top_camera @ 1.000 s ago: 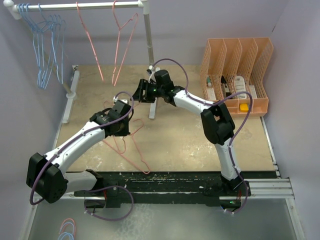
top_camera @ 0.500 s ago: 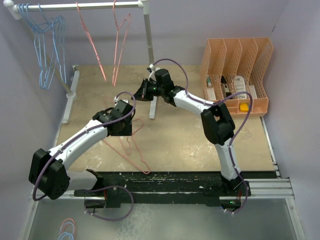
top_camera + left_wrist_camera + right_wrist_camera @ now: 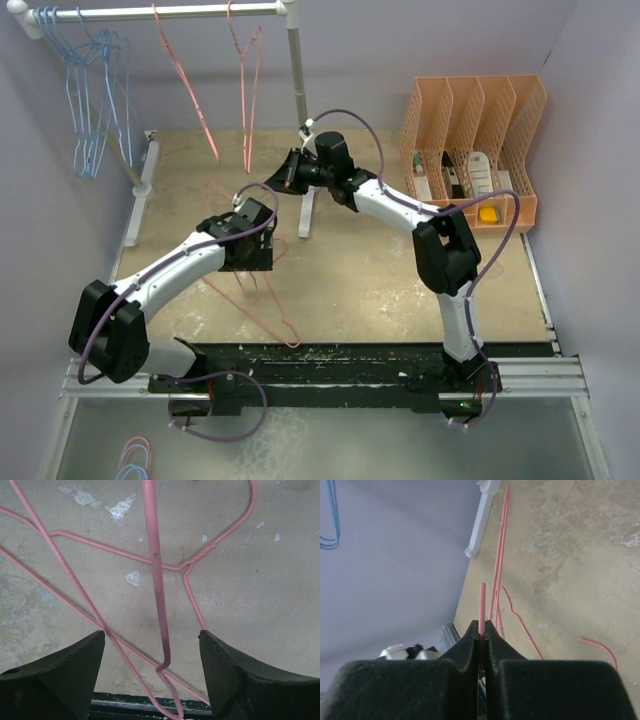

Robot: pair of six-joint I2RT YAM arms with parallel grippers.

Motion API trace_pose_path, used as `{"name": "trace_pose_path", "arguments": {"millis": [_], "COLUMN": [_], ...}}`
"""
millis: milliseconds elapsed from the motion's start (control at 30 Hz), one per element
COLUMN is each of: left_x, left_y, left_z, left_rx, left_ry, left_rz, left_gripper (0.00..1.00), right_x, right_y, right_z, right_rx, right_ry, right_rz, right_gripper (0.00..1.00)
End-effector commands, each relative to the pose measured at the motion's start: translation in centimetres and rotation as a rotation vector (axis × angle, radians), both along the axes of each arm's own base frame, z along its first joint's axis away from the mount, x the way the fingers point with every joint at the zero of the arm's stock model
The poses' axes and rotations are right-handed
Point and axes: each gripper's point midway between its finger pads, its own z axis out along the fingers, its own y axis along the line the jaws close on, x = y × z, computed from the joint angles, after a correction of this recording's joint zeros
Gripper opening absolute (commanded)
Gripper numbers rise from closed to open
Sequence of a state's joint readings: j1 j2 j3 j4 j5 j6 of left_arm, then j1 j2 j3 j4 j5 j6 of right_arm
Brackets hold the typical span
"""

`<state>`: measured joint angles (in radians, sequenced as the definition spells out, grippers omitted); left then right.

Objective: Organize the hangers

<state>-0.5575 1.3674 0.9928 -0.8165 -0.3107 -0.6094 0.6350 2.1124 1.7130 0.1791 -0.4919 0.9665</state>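
Observation:
My right gripper [image 3: 289,172] is shut on the wire of a pink hanger [image 3: 481,602], above the table near the rack's post. That wire [image 3: 156,575] runs down between the open fingers of my left gripper [image 3: 152,652], which touch nothing. My left gripper [image 3: 250,250] hovers over more pink hangers [image 3: 268,305] lying crossed on the table. Two pink hangers [image 3: 243,75] hang on the white rack's top bar. Several light blue hangers [image 3: 95,95] hang at its left end.
The white rack [image 3: 296,95] has a post just behind my right gripper and a foot [image 3: 481,522] on the table. An orange slotted file holder [image 3: 470,140] with small items stands at the back right. More hangers [image 3: 130,460] lie below the table's near edge.
My left gripper opened and let go of the pink hanger. My right gripper shut on that hanger's wire and rose slightly toward the rack. The hanging pink hangers swung.

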Motion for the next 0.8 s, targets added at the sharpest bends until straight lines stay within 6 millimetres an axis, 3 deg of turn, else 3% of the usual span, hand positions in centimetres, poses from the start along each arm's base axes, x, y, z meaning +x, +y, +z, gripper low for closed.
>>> {"name": "trace_pose_path", "arguments": {"millis": [0,133,333,667,767], "left_x": [1.2,1.4,2.3,1.4,1.0], "left_y": [-0.2,0.3,-0.6,-0.3,-1.0], "left_z": [0.4,-0.1,0.9,5.7,7.8], "left_rx": [0.003,0.033,0.015,0.042,0.006], "left_ry": [-0.039,-0.051,-0.084,-0.132,-0.194], "left_rz": [0.013,0.008,-0.079,-0.314,-0.426], "left_gripper": [0.77,0.64,0.00,0.00,0.00], "right_x": [-0.6,-0.8,-1.5,-2.9,-3.5], "right_y": [0.0,-0.2,-0.5,-1.3,-1.5], "right_z": [6.5,8.1,8.8,10.5,11.4], "right_rx": [0.133,0.155,0.175,0.187,0.190], "right_ry": [-0.066,-0.084,-0.081,-0.095,-0.113], "right_rz": [-0.020,-0.025,-0.015,-0.003,0.012], "right_gripper": [0.00,0.00,0.00,0.00,0.28]}}
